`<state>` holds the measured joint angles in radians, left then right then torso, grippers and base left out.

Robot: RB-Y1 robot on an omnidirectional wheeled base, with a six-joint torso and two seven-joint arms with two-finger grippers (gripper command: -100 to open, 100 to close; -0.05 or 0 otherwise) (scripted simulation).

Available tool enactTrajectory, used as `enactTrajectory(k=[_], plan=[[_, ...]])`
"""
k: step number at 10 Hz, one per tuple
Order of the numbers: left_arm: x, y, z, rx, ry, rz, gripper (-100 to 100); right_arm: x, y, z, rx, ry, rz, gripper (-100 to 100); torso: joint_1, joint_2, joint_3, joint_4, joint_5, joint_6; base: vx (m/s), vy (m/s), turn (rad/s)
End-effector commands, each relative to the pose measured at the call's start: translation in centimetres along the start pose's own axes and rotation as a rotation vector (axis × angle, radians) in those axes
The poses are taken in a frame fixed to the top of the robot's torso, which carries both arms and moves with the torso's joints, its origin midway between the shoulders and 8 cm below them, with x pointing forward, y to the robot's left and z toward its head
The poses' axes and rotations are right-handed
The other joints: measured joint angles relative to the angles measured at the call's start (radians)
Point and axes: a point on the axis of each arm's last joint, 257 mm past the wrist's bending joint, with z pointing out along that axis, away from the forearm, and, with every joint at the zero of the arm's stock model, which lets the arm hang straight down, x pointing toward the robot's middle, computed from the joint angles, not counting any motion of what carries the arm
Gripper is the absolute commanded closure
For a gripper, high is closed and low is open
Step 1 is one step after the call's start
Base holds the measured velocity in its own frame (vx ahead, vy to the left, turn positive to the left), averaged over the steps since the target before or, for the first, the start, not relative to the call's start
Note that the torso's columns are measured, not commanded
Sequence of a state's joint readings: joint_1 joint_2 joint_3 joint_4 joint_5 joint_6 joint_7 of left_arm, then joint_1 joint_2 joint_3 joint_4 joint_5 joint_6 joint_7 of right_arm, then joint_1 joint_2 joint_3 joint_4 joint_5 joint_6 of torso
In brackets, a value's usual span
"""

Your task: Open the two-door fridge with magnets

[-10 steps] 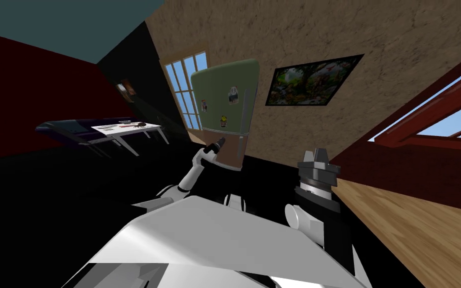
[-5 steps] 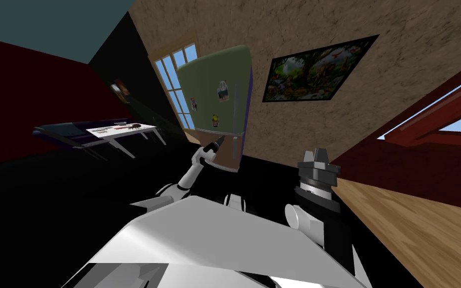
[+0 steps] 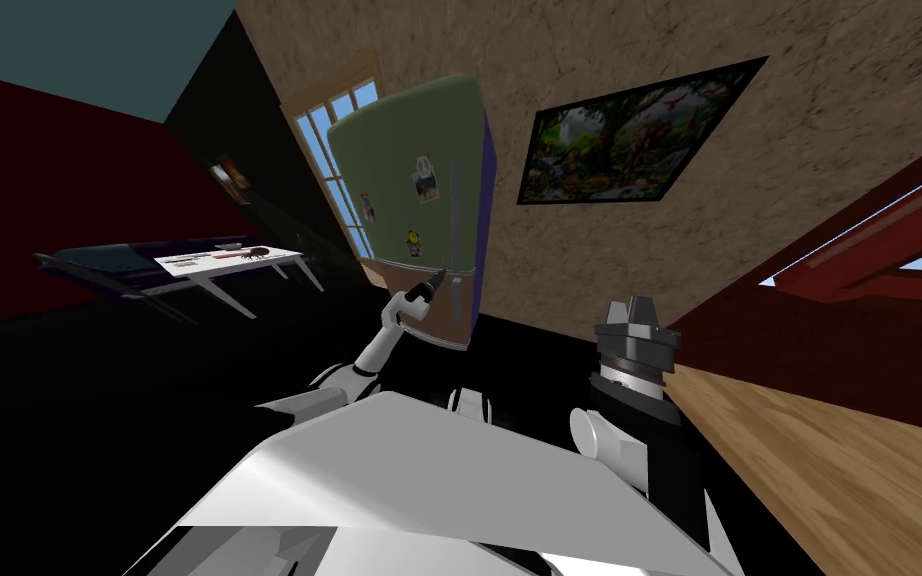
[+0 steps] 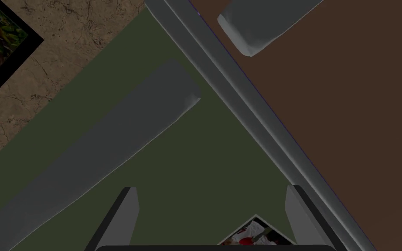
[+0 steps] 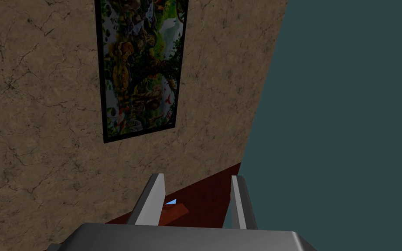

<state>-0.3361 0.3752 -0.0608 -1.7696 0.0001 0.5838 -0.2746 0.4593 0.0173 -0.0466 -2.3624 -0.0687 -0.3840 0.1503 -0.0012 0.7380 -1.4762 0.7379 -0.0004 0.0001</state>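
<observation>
I'm rolling closer and turning, so the fridge [image 3: 404,190] looks bigger and its handle [image 3: 456,215] is nearer my left gripper [image 3: 437,275].

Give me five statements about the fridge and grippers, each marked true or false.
1. The left gripper is open. True.
2. It grips the upper handle. False: the handle lies outside its fingers, ungripped.
3. Magnets sit on the green door. True.
4. The lower door is green. False: it is brown.
5. The right gripper touches the fridge. False: it hangs apart from it.
</observation>
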Motion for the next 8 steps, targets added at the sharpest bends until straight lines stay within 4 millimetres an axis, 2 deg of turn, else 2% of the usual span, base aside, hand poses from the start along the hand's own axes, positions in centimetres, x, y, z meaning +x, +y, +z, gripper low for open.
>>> enactTrajectory(k=[1,5,7,8], plan=[[-1.3,0.8,0.4,-0.027,-0.026,0.043,-100,0.0,0.0,0.0,0.0,0.0,0.0,0,0.002,0.001,0.001,0.0,0.001,0.0,0.153,-0.149,-0.001],[-3.3,2.0,0.8,-0.065,-0.061,0.1,-100,0.0,0.0,0.0,0.0,0.0,0.0,0,0.001,0.001,0.0,0.0,0.0,0.0,0.179,-0.168,0.001],[-2.9,1.8,0.7,-0.06,-0.056,0.092,-100,0.0,0.0,0.0,0.0,0.0,0.0,0,0.006,0.004,0.003,0.001,0.002,0.0,0.053,-0.048,0.002],[-2.9,1.8,0.7,-0.059,-0.056,0.092,100,0.0,0.0,0.0,0.0,0.0,0.0,0,0.007,0.007,0.004,0.002,0.002,0.0,0.007,-0.008,0.011]])
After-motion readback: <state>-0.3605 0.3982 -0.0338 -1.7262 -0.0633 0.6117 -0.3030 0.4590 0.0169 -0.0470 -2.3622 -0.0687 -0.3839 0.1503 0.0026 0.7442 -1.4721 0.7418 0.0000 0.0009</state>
